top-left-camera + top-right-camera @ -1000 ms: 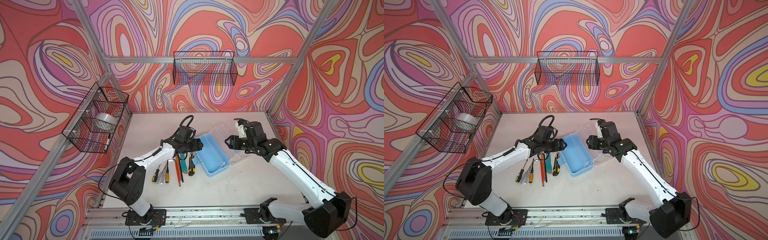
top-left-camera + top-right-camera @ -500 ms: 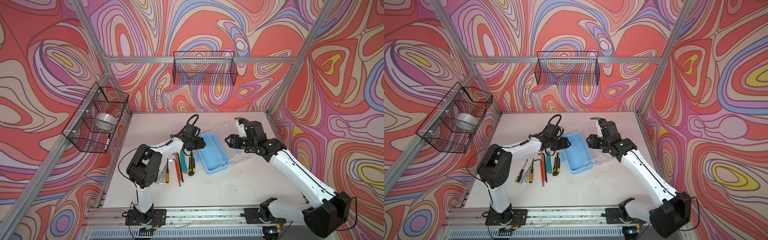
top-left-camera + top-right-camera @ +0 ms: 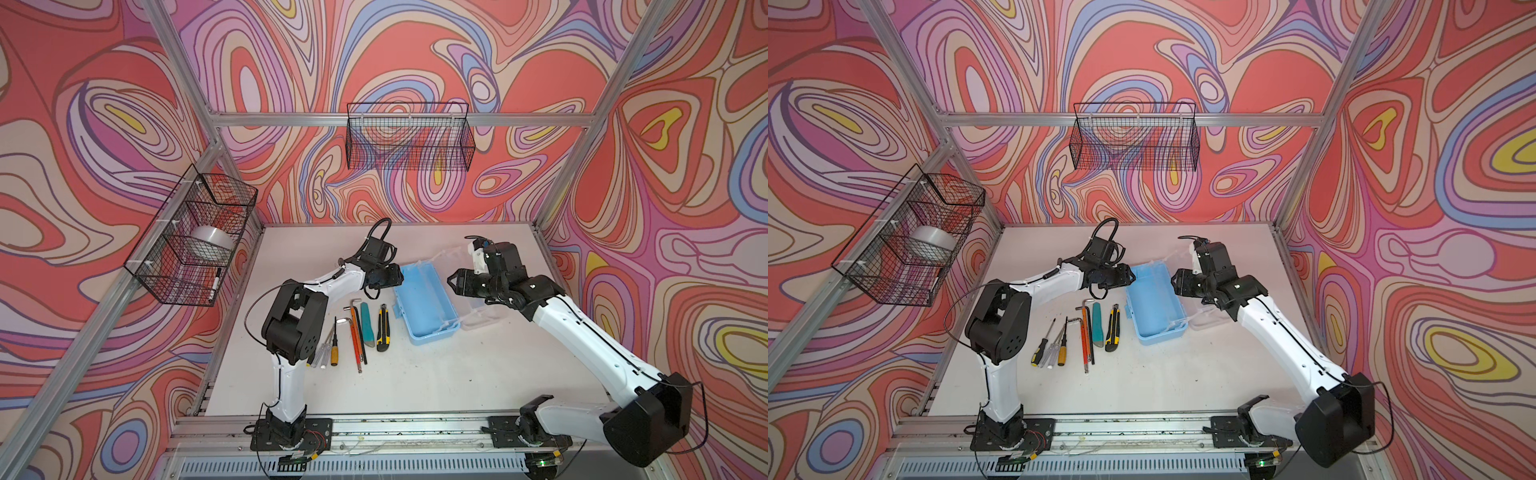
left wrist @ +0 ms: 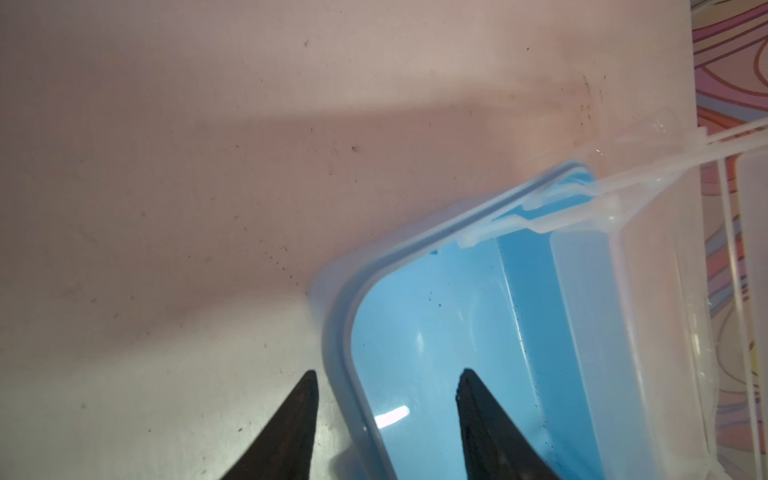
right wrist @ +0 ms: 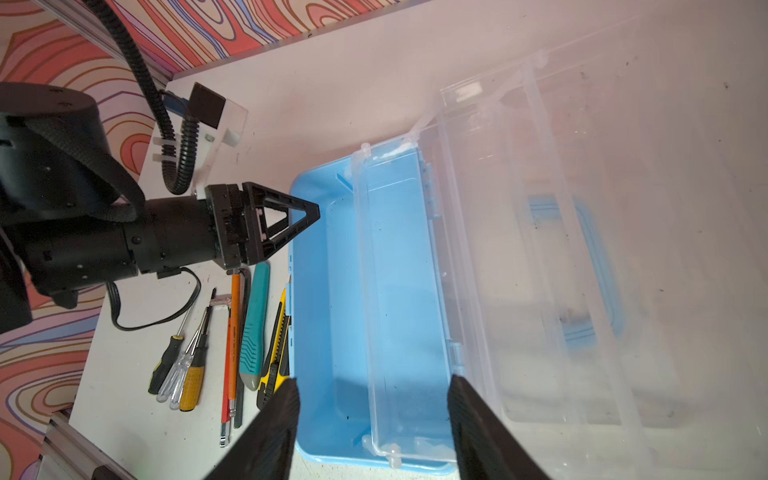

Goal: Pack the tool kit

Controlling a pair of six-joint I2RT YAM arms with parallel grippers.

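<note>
The tool kit's light-blue box [image 3: 426, 305] [image 3: 1154, 305] lies open in the middle of the table, its clear lid [image 3: 480, 320] [image 5: 582, 270] folded out to the right. My left gripper [image 3: 397, 276] [image 3: 1129, 275] [image 4: 387, 374] is open at the box's far left corner, one finger outside the rim and one inside, with gaps on both sides. My right gripper [image 3: 453, 282] [image 3: 1177, 282] [image 5: 372, 380] hovers open over the box's right side, holding nothing. Screwdrivers [image 3: 328, 349], hex keys [image 3: 354, 332], a teal knife [image 3: 366, 322] and a yellow-black utility knife [image 3: 382, 328] lie in a row left of the box.
A black wire basket [image 3: 191, 241] on the left wall holds a tape roll [image 3: 210, 243] and a marker [image 3: 214, 284]. Another wire basket [image 3: 409, 141] hangs on the back wall. An aluminium rail [image 3: 415, 428] runs along the table's front edge.
My left arm has lifted its elbow and pushed its gripper right onto the box's far left corner, jaws narrowing. The right gripper stayed in place and narrowed slightly.
</note>
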